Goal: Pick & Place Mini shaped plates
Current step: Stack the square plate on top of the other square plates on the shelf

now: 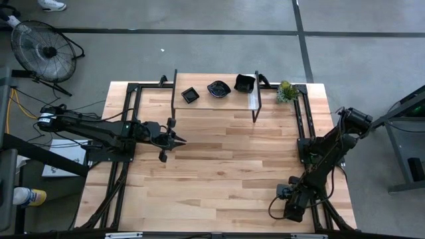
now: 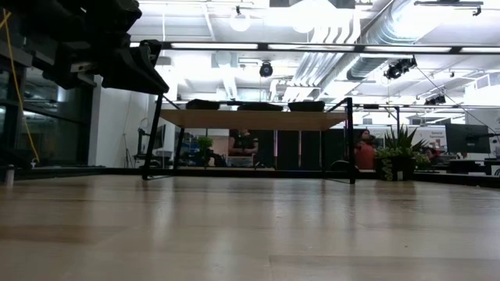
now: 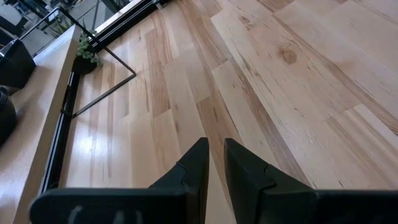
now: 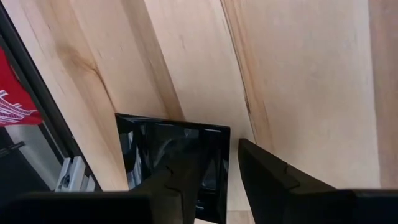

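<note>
My right gripper (image 4: 211,171) sits at the lower right of the high view, by the worktop's (image 1: 219,166) near edge, straddling the rim of a square black plate (image 4: 171,155): one finger (image 4: 186,168) over the glossy inside, the other (image 4: 267,171) just outside on bare wood. The jaws stand apart around that edge — I judge the plate not yet pinched or just let go.

My left gripper (image 3: 214,168) hangs at mid-left, fingers nearly pressed together, holding nothing.

Three more plates rest on the raised shelf (image 1: 212,99) at top centre — square (image 1: 190,95), wavy-edged (image 1: 218,89), deep-sided (image 1: 244,83).
</note>
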Action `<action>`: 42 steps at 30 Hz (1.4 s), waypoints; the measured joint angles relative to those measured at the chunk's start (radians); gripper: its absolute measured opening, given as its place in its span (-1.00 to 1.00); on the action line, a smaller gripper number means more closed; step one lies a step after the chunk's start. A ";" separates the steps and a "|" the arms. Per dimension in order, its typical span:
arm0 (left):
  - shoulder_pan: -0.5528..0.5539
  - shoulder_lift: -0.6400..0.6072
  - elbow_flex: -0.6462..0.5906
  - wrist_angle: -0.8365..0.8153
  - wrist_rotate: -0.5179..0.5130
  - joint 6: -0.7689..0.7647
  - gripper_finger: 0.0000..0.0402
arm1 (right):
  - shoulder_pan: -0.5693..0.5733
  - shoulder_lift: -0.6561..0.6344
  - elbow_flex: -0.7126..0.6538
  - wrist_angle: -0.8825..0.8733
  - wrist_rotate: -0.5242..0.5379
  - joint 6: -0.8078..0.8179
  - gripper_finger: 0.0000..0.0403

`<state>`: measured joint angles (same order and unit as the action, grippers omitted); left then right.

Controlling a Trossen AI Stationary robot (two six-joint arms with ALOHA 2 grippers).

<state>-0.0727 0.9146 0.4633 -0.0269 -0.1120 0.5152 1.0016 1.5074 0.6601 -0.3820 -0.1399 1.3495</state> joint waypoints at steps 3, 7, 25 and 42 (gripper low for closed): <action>0.000 0.000 0.000 0.000 0.000 0.000 -0.77 | 0.000 0.001 0.000 0.000 -0.010 -0.003 -0.51; 0.000 0.000 0.000 0.001 0.000 -0.001 -0.77 | -0.001 0.001 -0.002 -0.002 -0.017 -0.006 -0.61; 0.000 0.000 0.000 0.001 0.000 -0.001 -0.77 | 0.001 -0.053 -0.004 -0.015 -0.024 -0.004 -0.99; 0.000 0.000 0.000 0.002 0.000 -0.010 -0.77 | -0.029 -0.056 0.013 -0.020 0.059 -0.048 -1.00</action>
<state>-0.0730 0.9146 0.4633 -0.0254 -0.1120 0.5052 0.9729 1.4517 0.6728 -0.4019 -0.0813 1.3011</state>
